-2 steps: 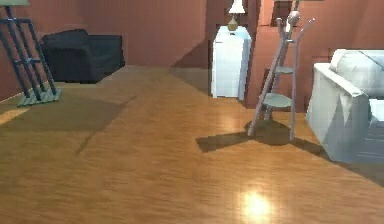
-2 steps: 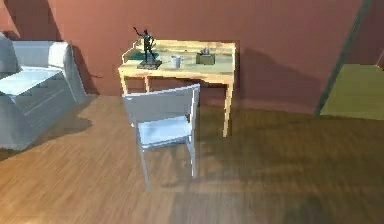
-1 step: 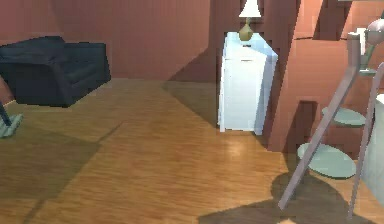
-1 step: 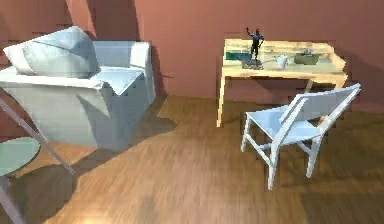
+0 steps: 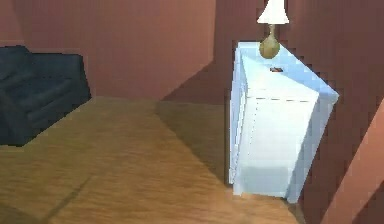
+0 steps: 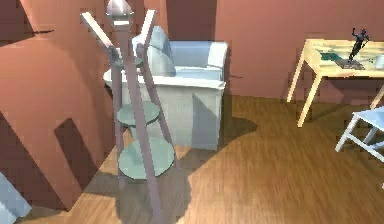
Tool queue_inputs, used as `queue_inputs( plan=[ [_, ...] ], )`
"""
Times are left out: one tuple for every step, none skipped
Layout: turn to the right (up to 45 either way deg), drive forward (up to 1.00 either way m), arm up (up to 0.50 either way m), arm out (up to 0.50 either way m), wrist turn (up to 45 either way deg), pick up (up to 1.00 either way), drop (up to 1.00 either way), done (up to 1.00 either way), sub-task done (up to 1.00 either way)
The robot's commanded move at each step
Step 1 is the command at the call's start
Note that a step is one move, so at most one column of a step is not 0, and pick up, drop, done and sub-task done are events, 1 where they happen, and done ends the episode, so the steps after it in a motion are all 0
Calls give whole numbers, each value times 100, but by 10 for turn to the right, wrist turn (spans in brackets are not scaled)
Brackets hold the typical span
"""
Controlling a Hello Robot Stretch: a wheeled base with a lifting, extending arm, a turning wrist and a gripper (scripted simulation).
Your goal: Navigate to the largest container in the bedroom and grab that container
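in the forward view a dark blue armchair (image 5: 35,90) stands at the left, and a white cabinet (image 5: 272,125) at the right carries a lamp (image 5: 271,30). in the arm side view a tall stand with round shelves (image 6: 135,110) rises before a pale boxy furniture piece (image 6: 195,100); a wooden table (image 6: 335,65) is at the right. where the container is, and how the gripper's jaws stand, i cannot tell.

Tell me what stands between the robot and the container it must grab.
I cannot tell which thing is the container. Ahead, the wood floor lies bare; a white cabinet bearing a lamp stands at the forward view's right, a dark sofa at its left.
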Motion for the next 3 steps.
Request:
queue_inputs(
  plan=[
    [120, 0, 0, 0, 0, 0, 0, 0, 0],
    [0, 70, 0, 0, 0, 0, 0, 0, 0],
    [-450, 0, 0, 0, 0, 0, 0, 0, 0]
  ],
)
